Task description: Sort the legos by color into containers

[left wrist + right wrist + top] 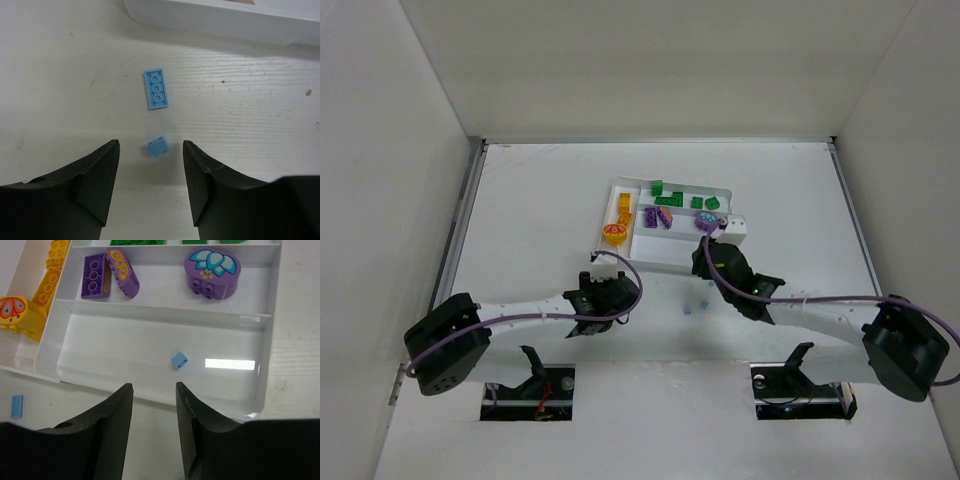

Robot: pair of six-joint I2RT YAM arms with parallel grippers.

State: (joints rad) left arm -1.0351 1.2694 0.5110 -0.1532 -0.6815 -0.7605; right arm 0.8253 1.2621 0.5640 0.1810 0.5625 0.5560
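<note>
The white divided tray (620,186) holds several green bricks (670,200) at the back, yellow bricks (620,212) on the left and purple ones (657,218) in the middle. My left gripper (608,272) is open just in front of the tray's left end. In the left wrist view its fingers (150,146) flank a tiny light blue brick (157,147) on the table, with a flat light blue plate (156,89) beyond. My right gripper (154,387) is open and empty over the tray's near wall (125,390). One tiny light blue brick (179,360) lies in the near compartment.
Three more light blue bricks (696,306) lie on the table in front of the tray. A round purple brick (212,267) and two purple bricks (95,277) sit in the middle compartment. The light blue plate also shows in the right wrist view (17,406). White walls enclose the table.
</note>
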